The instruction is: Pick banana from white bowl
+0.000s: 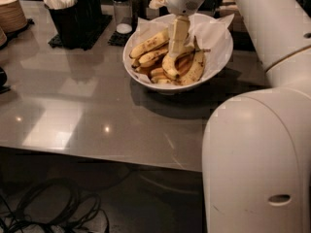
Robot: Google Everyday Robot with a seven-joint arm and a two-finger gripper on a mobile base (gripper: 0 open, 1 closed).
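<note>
Nearest the camera, below and right of the end effector, stands the robot's white body (pixel 257 164). The grey desk (pixel 87 110) stretches out left of it. Directly beneath the end effector sits the white bowl (pixel 146 81), lined with paper and heaped with bananas. The end effector (pixel 175 52) reaches down into the heap at the bowl's middle; whether it is spread or pressed together, I cannot tell. The freckled banana (pixel 148 43) lies just left of it, in the bowl. Far left stands a black holder (pixel 73 18).

One hand (pixel 174 57) in one white bowl (pixel 160 85); roughly six bananas (pixel 148 44).
</note>
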